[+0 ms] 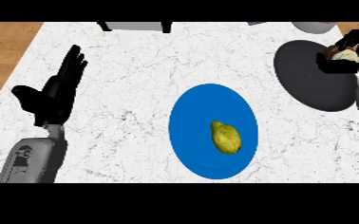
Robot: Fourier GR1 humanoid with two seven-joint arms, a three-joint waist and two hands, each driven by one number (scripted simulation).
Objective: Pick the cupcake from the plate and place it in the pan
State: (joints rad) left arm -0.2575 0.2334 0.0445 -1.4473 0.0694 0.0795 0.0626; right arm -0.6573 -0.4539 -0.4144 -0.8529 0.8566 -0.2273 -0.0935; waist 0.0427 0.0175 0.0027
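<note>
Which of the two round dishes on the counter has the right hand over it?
The dark pan at the right edge: the right hand is over it, curled round the cupcake. The blue plate at centre holds only a yellow fruit.

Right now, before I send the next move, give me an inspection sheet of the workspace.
Surface: white marble counter, wooden floor past its left edge.
Job's things: cupcake over the dark pan; blue plate no longer holds it.
Clutter: yellow pear lying on the plate.
Hands: right hand, fingers curled round the cupcake above the pan; left hand open, resting at left.
Cables: nothing seen.
Surroundings: grey objects at the counter's far edge, cut off.
</note>
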